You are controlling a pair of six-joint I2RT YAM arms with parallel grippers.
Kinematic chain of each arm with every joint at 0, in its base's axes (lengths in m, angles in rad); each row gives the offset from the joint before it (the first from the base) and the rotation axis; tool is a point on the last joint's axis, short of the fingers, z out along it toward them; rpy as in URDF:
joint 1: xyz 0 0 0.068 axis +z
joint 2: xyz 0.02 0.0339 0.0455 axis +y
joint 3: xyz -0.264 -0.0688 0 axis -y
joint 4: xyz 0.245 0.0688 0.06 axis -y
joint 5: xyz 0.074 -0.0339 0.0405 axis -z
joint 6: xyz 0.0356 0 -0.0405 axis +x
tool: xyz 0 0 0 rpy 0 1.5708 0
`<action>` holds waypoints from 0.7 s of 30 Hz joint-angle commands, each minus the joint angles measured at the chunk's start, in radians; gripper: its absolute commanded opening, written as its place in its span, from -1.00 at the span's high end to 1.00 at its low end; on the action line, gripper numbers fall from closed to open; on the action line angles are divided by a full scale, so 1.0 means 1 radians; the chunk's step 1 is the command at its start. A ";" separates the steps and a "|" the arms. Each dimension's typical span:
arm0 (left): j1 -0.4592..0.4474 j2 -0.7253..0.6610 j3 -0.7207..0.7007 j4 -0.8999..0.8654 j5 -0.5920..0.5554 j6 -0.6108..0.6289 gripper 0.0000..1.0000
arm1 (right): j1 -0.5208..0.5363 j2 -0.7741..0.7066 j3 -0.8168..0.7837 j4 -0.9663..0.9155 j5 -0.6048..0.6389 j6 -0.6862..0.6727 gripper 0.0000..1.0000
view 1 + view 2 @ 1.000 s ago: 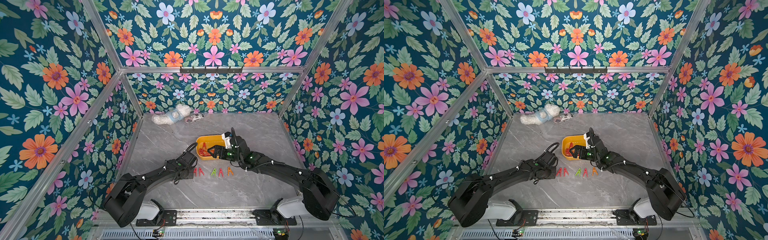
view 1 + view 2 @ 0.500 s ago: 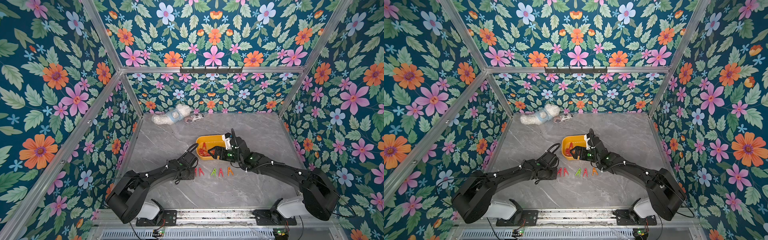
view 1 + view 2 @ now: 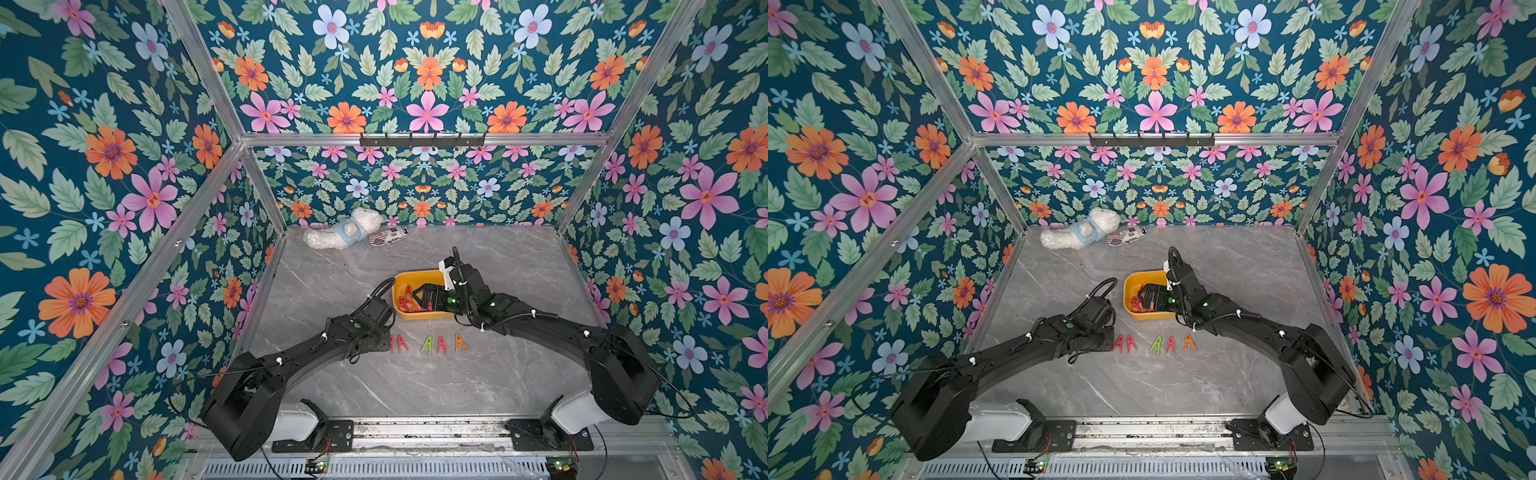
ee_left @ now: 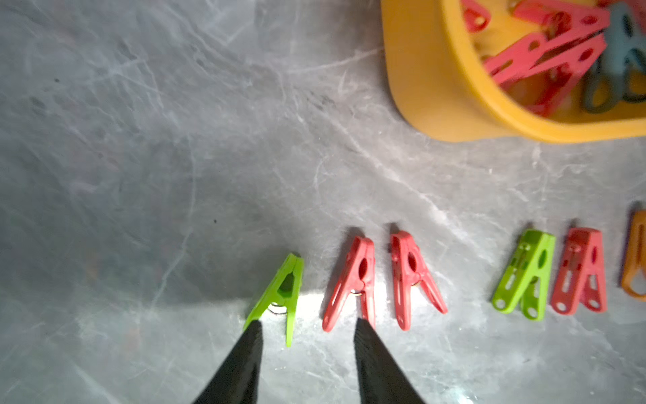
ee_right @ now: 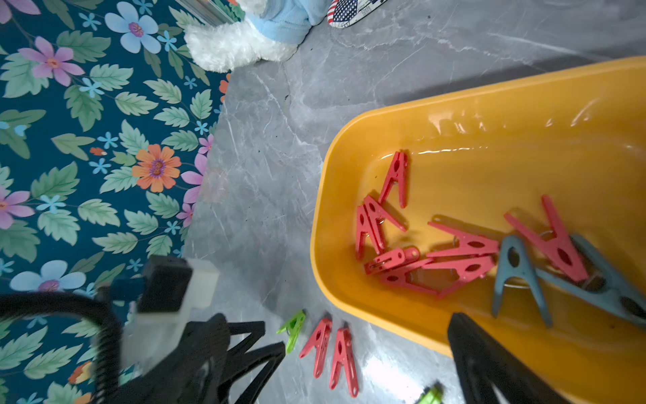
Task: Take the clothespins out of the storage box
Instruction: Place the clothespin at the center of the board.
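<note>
The yellow storage box [image 3: 419,316] [image 3: 1148,316] stands mid-table. It holds several red clothespins [image 5: 461,252] and blue-grey ones [image 5: 517,269]. My right gripper [image 3: 423,297] hangs open over the inside of the box with nothing between its fingers; both fingers show in its wrist view. In front of the box a row of red, green and orange clothespins [image 3: 428,344] lies on the table. At the row's left end lies a green clothespin [image 4: 279,293]. My left gripper [image 4: 307,325] is open just behind it, one fingertip at the pin's leg.
A white plush toy in blue [image 3: 345,235] and a small patterned item [image 3: 388,236] lie at the back left. Floral walls with aluminium posts close the table on three sides. A black hook rail [image 3: 422,139] runs along the back wall.
My left gripper's jaws have opened and let go of the green clothespin at the left end of the row. The right gripper has edged slightly leftward over the box.
</note>
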 commanded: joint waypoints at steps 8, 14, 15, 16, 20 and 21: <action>0.004 -0.090 0.093 -0.056 -0.098 -0.033 -0.99 | 0.001 0.188 0.151 -0.120 0.103 -0.098 -0.33; 0.011 -0.125 0.120 -0.075 -0.152 -0.039 -0.99 | 0.000 0.311 0.252 -0.157 0.126 -0.116 0.06; 0.014 -0.129 0.123 -0.076 -0.156 -0.039 -0.99 | 0.000 0.328 0.267 -0.162 0.130 -0.116 0.07; 0.017 -0.134 0.128 -0.079 -0.160 -0.040 -0.99 | 0.001 0.350 0.284 -0.167 0.135 -0.118 0.08; 0.031 -0.145 0.137 -0.082 -0.157 -0.039 -0.99 | 0.000 0.426 0.349 -0.186 0.154 -0.125 0.21; 0.034 -0.146 0.137 -0.082 -0.159 -0.039 -0.99 | 0.000 0.440 0.363 -0.191 0.156 -0.125 0.22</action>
